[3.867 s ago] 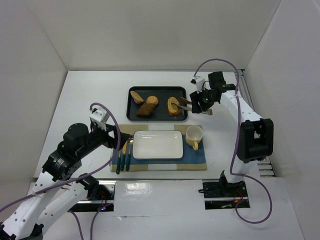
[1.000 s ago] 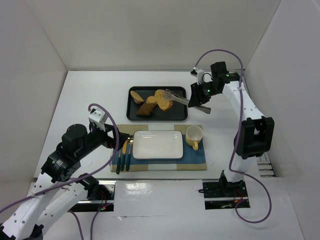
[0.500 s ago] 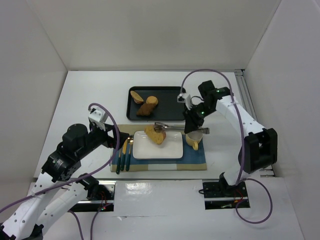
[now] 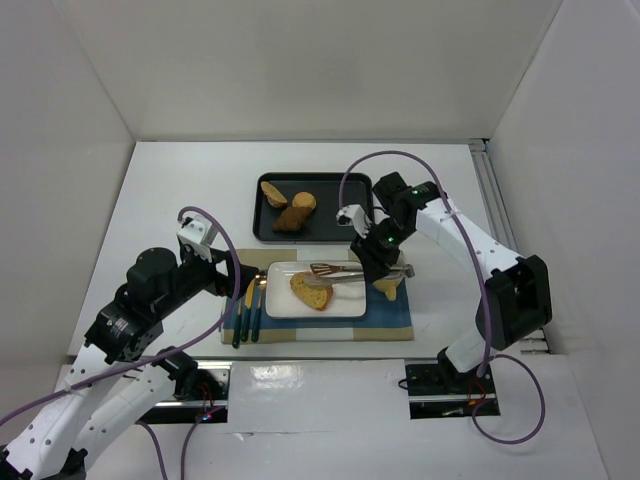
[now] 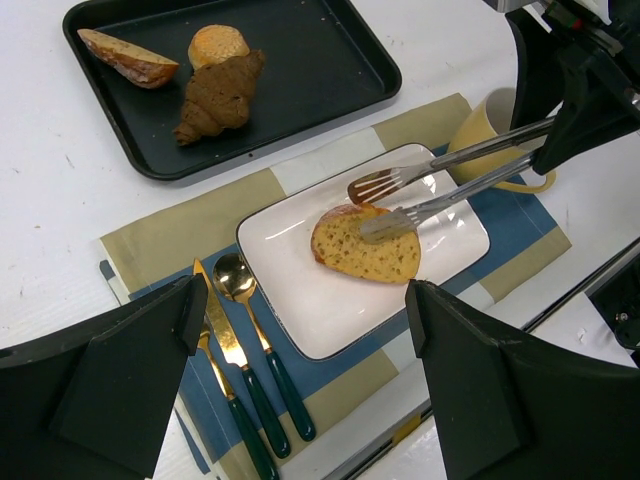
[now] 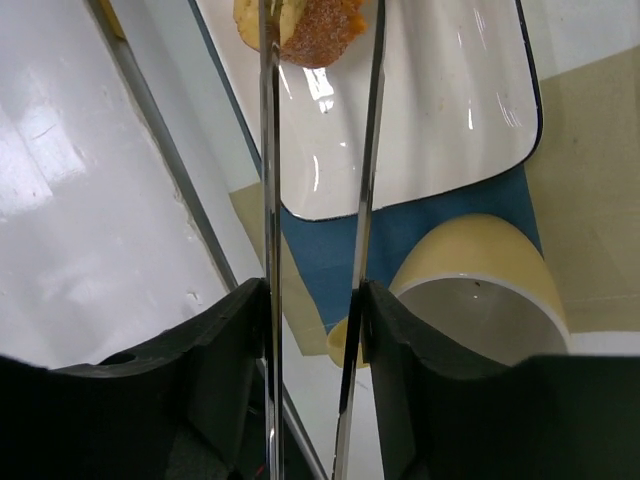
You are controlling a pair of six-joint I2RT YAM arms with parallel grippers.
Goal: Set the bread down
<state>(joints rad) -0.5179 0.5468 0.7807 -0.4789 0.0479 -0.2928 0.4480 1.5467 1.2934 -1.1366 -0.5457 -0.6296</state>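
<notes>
The bread point(image 4: 311, 291), a flat golden-tan oval slice, lies flat on the white rectangular plate point(image 4: 345, 305). It also shows in the left wrist view point(image 5: 367, 245) and at the top edge of the right wrist view point(image 6: 300, 25). My right gripper point(image 4: 384, 258) point(image 6: 315, 300) is shut on metal tongs point(image 4: 345, 272) point(image 5: 450, 170). The tong tips are spread: one lies over the bread, the other just beyond its far edge. My left gripper point(image 4: 235, 275) point(image 5: 305, 300) is open and empty, above the placemat's near left.
A black tray point(image 4: 350, 225) behind the placemat holds a dark brown chunk point(image 4: 290, 218), a small round roll point(image 4: 305, 200) and a wedge piece point(image 4: 273, 192). A yellow mug point(image 4: 392, 285) stands right of the plate, under the tongs. Gold cutlery point(image 4: 248, 310) lies left of the plate.
My right arm carried the bread in the tongs from the black tray to the white plate. The bread now lies flat and the tong tips have spread.
</notes>
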